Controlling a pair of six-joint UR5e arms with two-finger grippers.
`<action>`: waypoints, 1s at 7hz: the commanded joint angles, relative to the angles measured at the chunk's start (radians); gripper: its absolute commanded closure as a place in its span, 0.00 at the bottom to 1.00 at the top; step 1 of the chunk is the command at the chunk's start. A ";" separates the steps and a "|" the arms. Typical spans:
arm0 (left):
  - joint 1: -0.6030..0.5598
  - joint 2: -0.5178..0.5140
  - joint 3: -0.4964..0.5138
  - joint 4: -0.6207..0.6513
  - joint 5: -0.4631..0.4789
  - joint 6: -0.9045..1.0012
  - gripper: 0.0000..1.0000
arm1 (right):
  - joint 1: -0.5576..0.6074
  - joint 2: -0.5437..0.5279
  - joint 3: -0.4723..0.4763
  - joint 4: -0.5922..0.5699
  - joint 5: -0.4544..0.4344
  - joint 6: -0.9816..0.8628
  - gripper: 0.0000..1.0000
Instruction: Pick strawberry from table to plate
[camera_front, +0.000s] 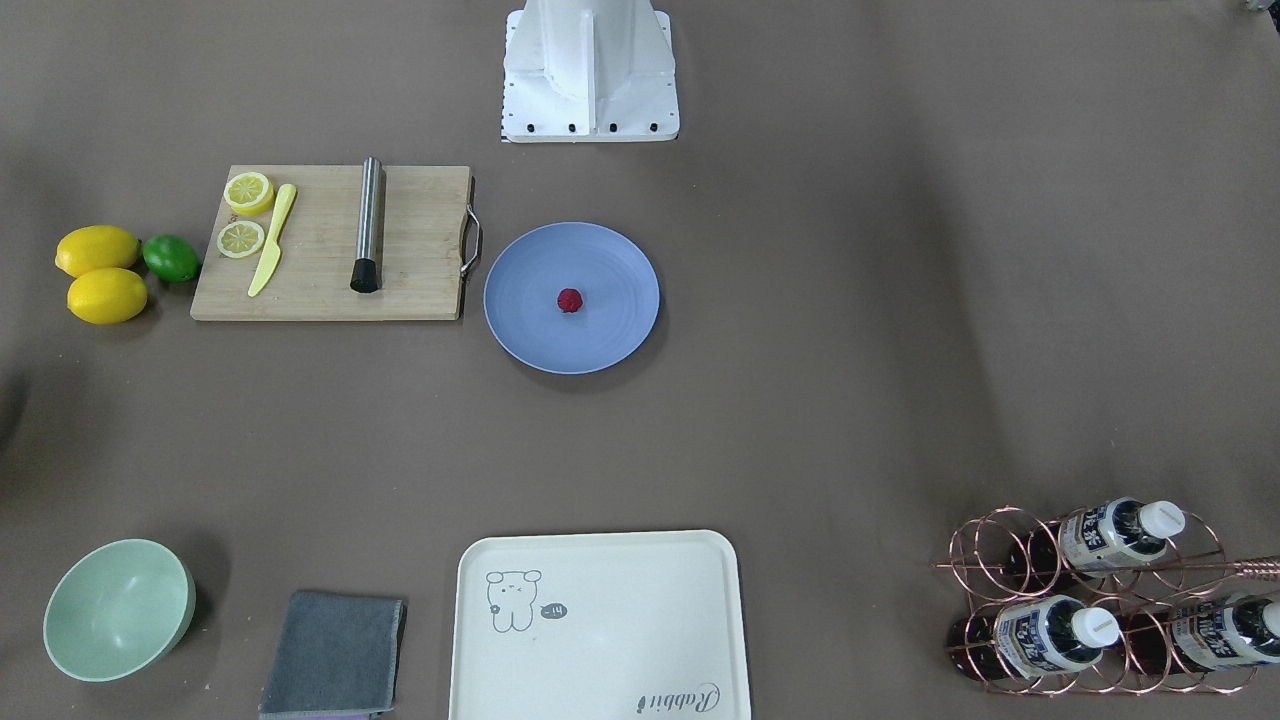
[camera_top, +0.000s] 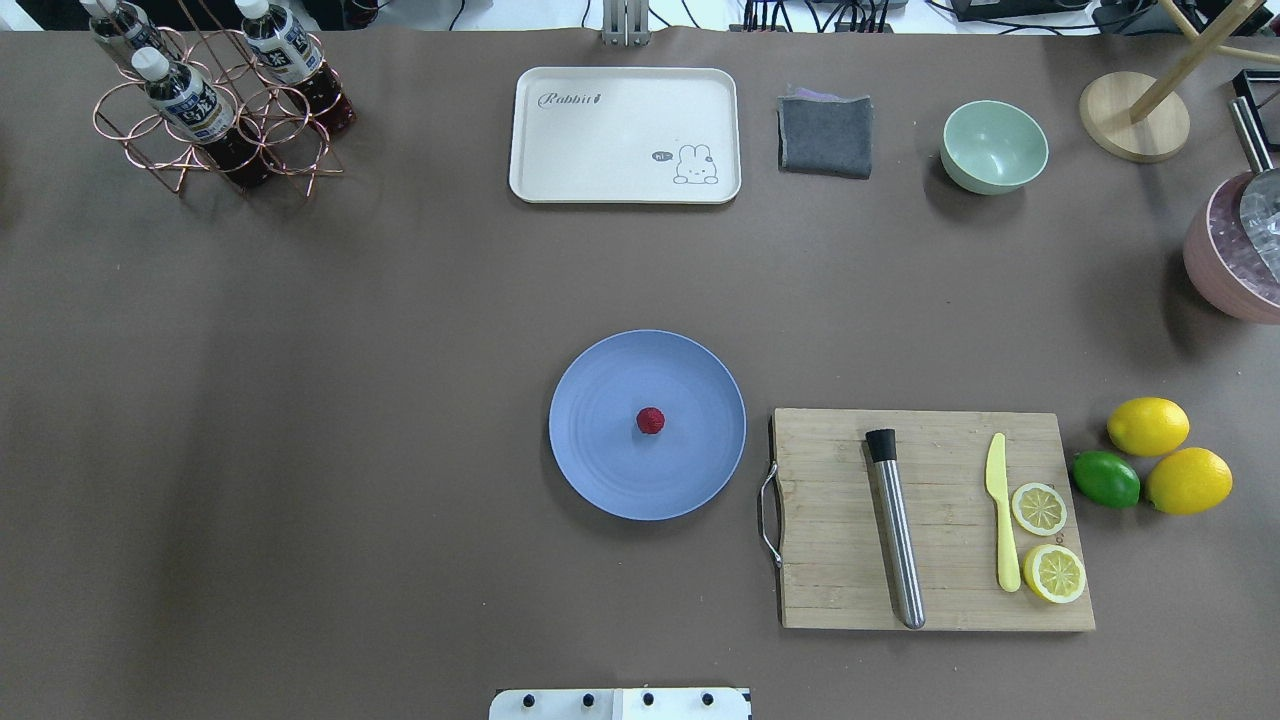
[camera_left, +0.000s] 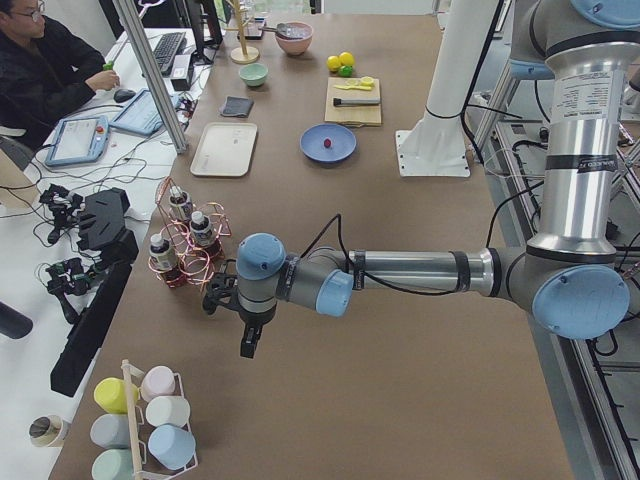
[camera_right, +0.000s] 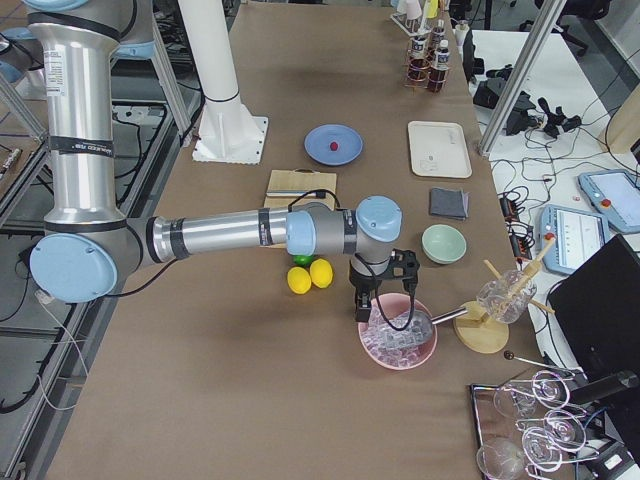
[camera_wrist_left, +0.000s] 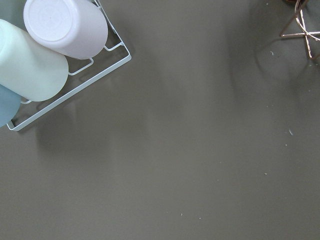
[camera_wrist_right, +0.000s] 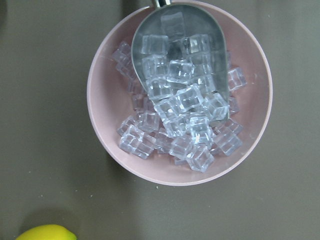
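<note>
Strawberry (camera_top: 650, 420) sits mid plate (camera_top: 600, 480); placing looks done; left gripper (camera_left: 247, 345), right gripper (camera_right: 363, 310) hover far apart at table (camera_top: 400, 400) ends, both empty, open or closed impossible to tell; next move, likely none.

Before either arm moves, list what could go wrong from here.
1. The right gripper hangs over the pink ice bowl; a low sweep toward the centre could knock it.
2. The left gripper hangs near the bottle rack and the cup rack; a careless swing could clip them.
3. The strawberry lies loose on the shallow plate; any bump to the plate could roll it off.
</note>
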 joint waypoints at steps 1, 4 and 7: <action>-0.001 0.000 0.004 0.000 -0.001 0.002 0.02 | 0.054 0.001 -0.047 0.000 0.017 -0.075 0.00; 0.002 -0.022 -0.034 0.044 -0.051 -0.012 0.02 | 0.054 0.001 -0.047 0.000 0.017 -0.074 0.00; 0.011 -0.070 -0.058 0.101 -0.051 -0.013 0.02 | 0.054 0.004 -0.053 0.000 0.018 -0.065 0.00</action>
